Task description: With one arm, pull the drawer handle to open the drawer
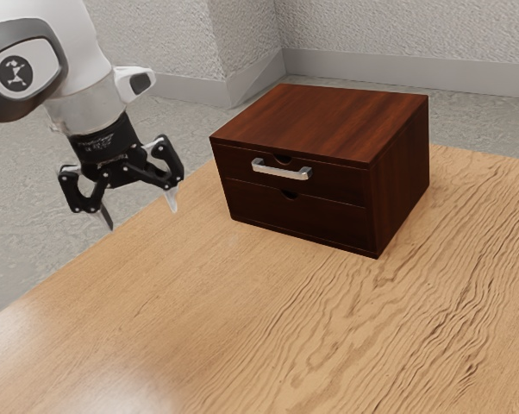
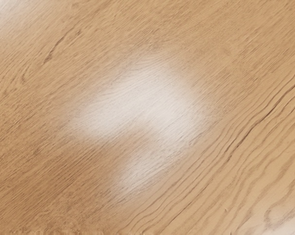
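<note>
A dark brown wooden cabinet with two drawers stands on the light wooden table. Its upper drawer carries a silver bar handle and sits flush with the front; the lower drawer is also flush. My gripper hangs open above the table's edge, well toward the exterior view's left of the cabinet, fingers pointing down with nothing between them. In the wrist view, bare table wood with a pale glare patch lies under my hand.
The table stretches toward the exterior view's right and front. Grey floor lies beyond the table's left edge. A textured wall with a baseboard runs behind the cabinet.
</note>
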